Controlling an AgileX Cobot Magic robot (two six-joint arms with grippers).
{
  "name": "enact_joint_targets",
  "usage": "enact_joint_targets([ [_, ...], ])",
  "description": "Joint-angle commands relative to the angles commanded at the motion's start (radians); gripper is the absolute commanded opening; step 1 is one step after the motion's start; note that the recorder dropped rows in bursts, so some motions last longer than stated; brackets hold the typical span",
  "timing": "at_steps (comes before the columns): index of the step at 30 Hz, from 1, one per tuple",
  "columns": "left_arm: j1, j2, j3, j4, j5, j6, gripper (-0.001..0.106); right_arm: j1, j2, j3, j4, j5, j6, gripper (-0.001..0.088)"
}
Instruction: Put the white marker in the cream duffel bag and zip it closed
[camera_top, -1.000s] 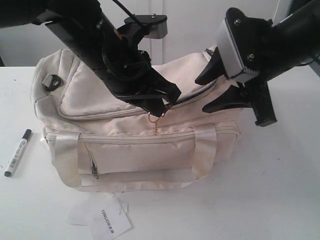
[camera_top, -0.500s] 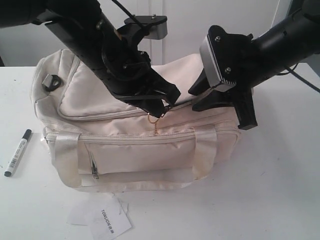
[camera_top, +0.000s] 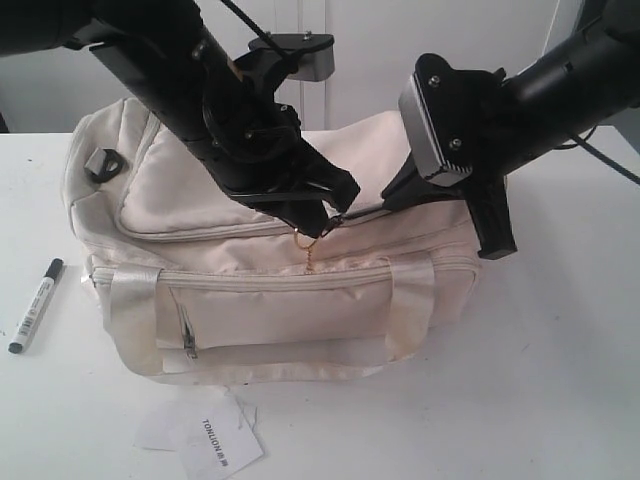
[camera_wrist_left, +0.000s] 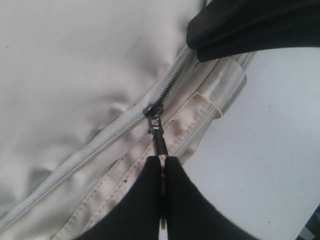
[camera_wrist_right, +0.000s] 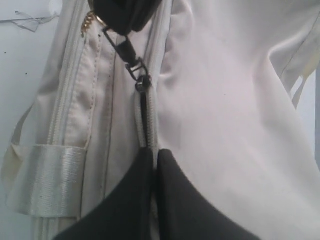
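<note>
White tabletop, pale wall, cream bag

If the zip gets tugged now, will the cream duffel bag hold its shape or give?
Likely floppy: the cream duffel bag shows creased, sagging fabric. The left claw pinches the zip pull; the right claw grips the zip seam, which should limit bunching. It may slide on the smooth table.

Left pincer tight on the dark zipper pull of the cream duffel bag, beside a satin handle.
</note>
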Motion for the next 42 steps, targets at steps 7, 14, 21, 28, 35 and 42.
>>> enact_joint_targets([
  [7,0.0,0.0,0.0,0.006,0.007,0.0,0.0,0.0,-0.016,0.0,-0.097,-0.007,0.019,0.0],
  [14,0.0,0.0,0.0,0.052,0.033,0.008,0.0,0.0,-0.014,0.0,-0.106,-0.014,0.033,0.0],
  [21,0.0,0.0,0.0,0.073,0.062,0.008,0.0,0.0,-0.014,0.0,-0.106,-0.014,0.038,0.0],
  [28,0.0,0.0,0.0,0.105,0.092,0.008,0.0,0.0,-0.014,0.0,-0.106,-0.014,0.047,0.0],
  [35,0.0,-0.046,0.0,0.115,0.074,0.008,0.0,0.0,-0.014,0.0,-0.106,-0.016,0.053,0.0],
  [42,0.0,-0.087,0.0,0.119,0.053,0.01,0.0,0.0,-0.014,0.0,-0.106,-0.024,0.08,0.0],
])
